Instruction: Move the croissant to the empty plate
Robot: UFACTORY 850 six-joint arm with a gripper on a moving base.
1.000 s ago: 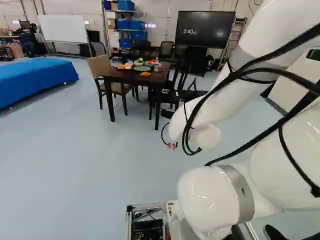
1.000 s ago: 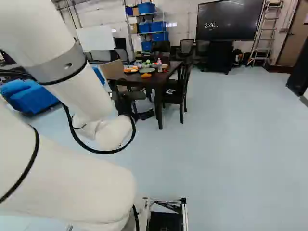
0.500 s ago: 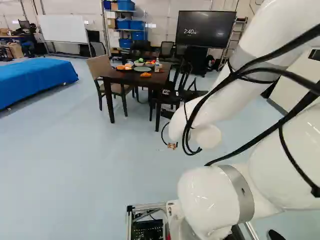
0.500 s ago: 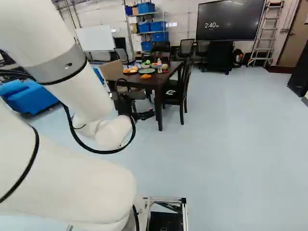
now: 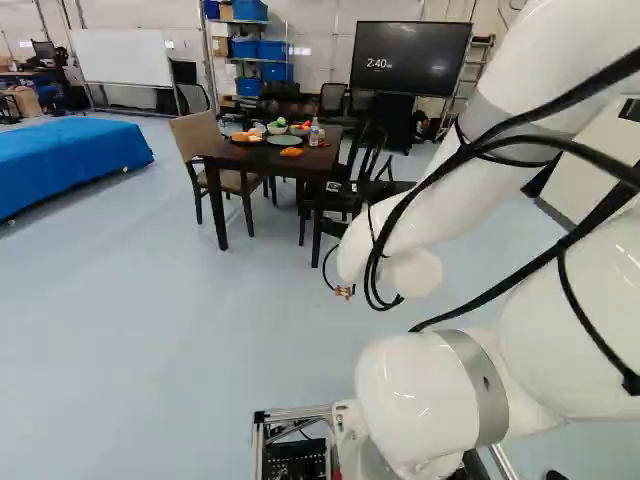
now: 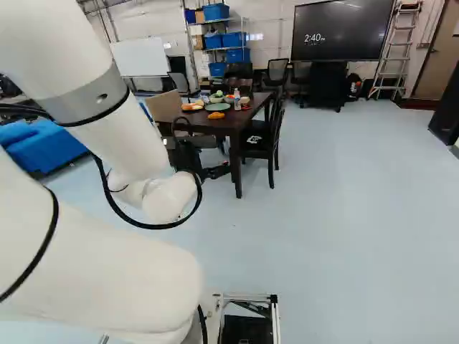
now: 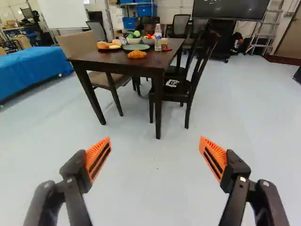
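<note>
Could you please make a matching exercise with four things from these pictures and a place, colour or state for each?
1. croissant
2. large cloth
3. bottle
4. pincer

A. blue
B. open, holding nothing
C. lying on the dark table, off the green plate
D. standing upright

Right pairs: 1-C, 2-A, 3-D, 4-B

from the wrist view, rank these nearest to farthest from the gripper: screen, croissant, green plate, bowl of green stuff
1. Croissant, near side of the table
2. Green plate, just behind it
3. Bowl, beyond the plate
4. Screen, far behind the table
</note>
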